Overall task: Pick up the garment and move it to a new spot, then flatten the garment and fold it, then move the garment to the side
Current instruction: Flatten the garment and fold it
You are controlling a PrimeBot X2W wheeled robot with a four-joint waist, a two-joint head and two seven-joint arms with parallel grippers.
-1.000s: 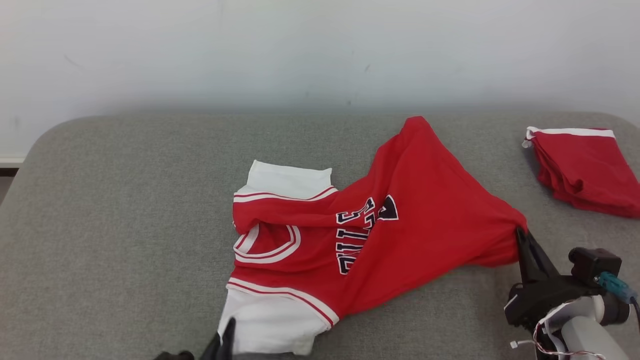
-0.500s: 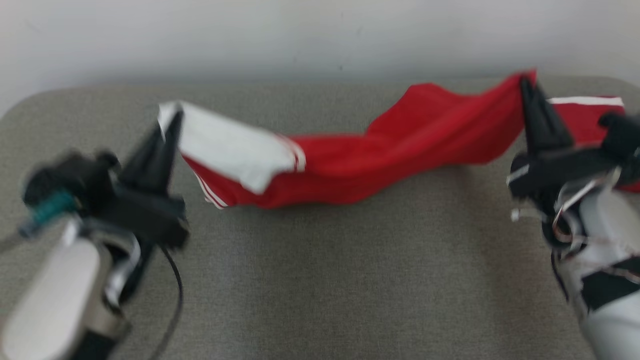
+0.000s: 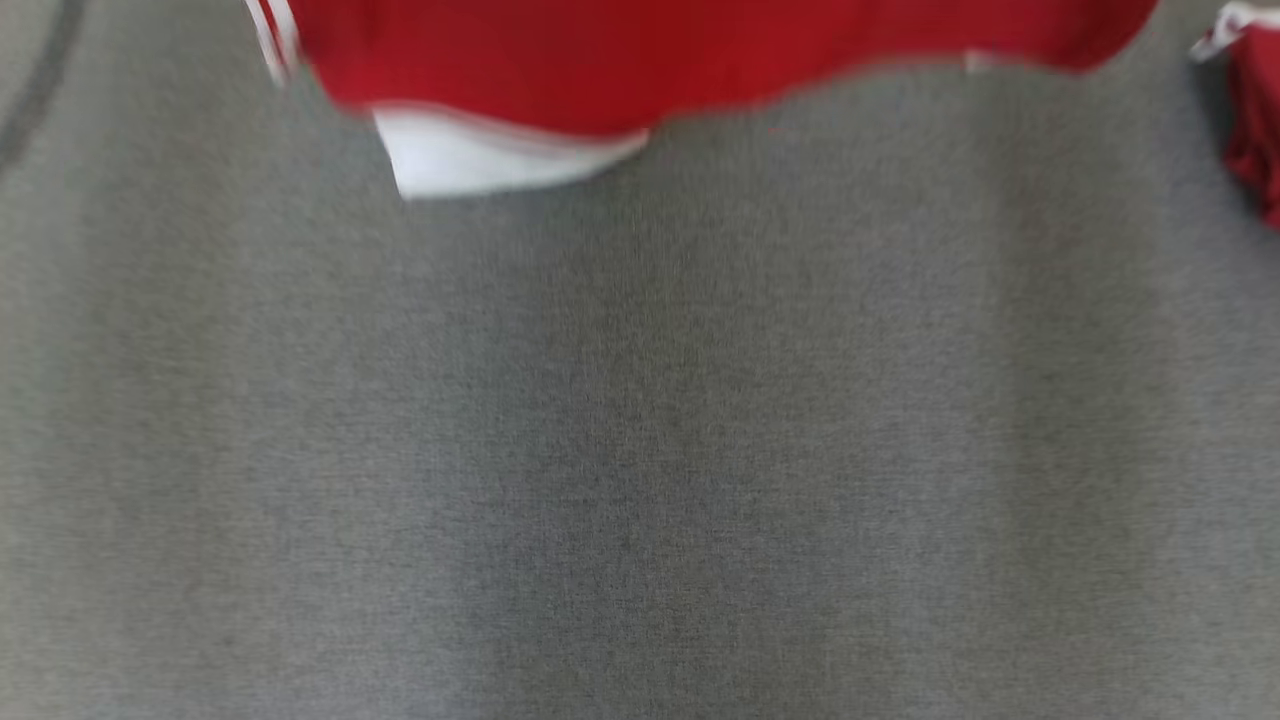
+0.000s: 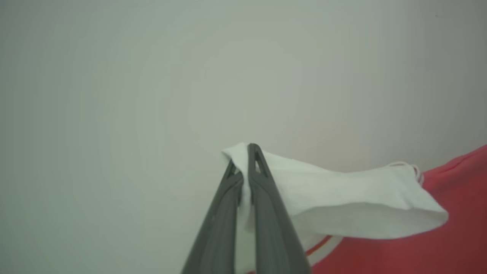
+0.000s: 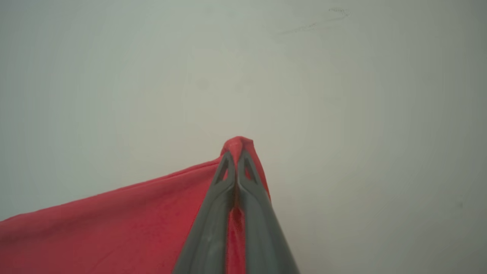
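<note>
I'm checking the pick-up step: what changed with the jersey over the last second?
The jersey, crumpled on the grey surface a second ago, has been lifted and stretched between the arms. The left fingers pinch its white sleeve, the right fingers its red end. The head camera also tilted down. The folded red garment at the right stayed put.

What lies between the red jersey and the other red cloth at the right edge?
Only bare grey surface lies between the jersey and the red cloth, in the head view.
</note>
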